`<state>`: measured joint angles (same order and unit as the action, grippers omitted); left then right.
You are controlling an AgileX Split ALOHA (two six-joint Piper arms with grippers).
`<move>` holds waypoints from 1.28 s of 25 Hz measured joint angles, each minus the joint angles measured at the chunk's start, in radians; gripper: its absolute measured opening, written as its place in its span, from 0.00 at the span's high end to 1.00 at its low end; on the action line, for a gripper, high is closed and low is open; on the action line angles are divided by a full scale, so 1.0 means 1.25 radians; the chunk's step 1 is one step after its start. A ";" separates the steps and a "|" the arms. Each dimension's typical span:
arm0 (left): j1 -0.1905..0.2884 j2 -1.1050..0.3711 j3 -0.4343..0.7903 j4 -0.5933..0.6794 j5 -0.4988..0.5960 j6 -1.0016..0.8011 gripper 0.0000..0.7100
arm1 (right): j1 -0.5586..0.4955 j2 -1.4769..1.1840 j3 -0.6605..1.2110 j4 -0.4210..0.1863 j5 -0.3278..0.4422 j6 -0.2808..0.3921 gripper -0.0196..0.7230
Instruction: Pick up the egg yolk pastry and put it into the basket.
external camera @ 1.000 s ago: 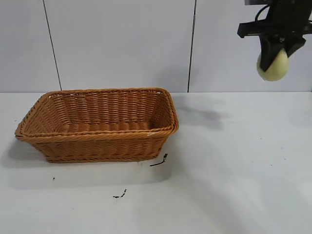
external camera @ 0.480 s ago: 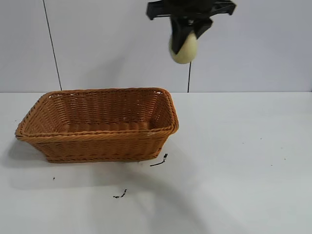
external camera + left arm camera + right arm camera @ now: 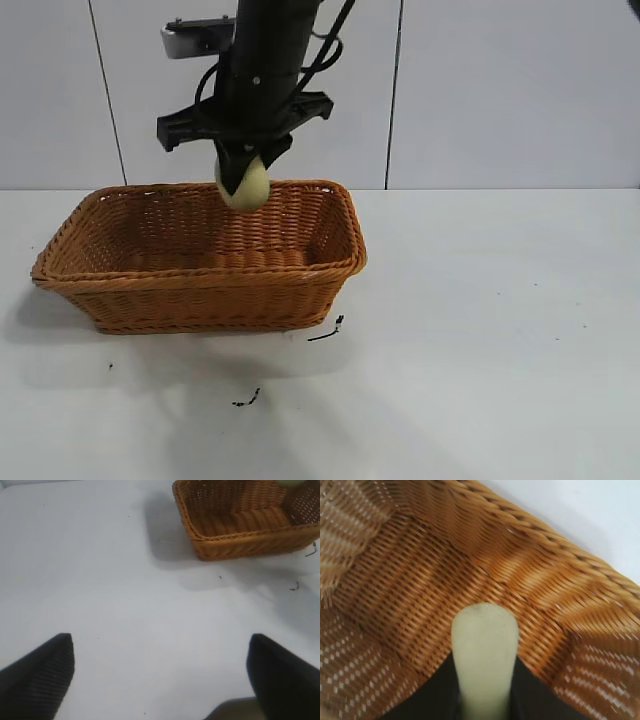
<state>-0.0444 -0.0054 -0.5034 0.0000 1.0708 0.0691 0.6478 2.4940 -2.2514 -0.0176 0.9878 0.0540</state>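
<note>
The orange-brown wicker basket stands on the white table at the left. My right gripper hangs over the basket's back rim, shut on the pale yellow egg yolk pastry, which is held just above the basket's inside. In the right wrist view the pastry sits squeezed between the black fingers with the basket's woven floor below it. My left gripper is open and empty over bare table, with the basket far off from it.
Two small black scraps lie on the table in front of the basket, one by its front right corner and one nearer the front. A white panelled wall stands behind the table.
My right arm has swept from the far right to the left and come down, carrying the pastry from high above the table to just over the basket.
</note>
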 joint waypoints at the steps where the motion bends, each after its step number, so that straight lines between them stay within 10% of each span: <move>1: 0.000 0.000 0.000 0.000 0.000 0.000 0.02 | 0.000 0.001 0.000 0.001 -0.004 0.000 0.74; 6: 0.000 0.000 0.000 0.000 0.000 0.000 0.02 | 0.000 0.001 -0.001 0.001 -0.007 -0.001 0.20; 9: 0.000 0.000 0.000 0.000 0.000 0.000 0.02 | 0.000 -0.004 -0.001 0.001 0.018 -0.001 0.08; 19: 0.000 0.000 0.000 0.000 0.000 0.000 0.02 | -0.059 -0.107 -0.002 0.004 0.052 0.018 0.04; 32: 0.000 0.000 0.000 0.000 0.000 0.000 0.02 | -0.342 -0.125 -0.002 -0.005 0.141 0.007 0.04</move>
<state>-0.0444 -0.0054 -0.5034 0.0000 1.0708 0.0691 0.2209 2.3376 -2.2541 -0.0245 1.1636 0.0634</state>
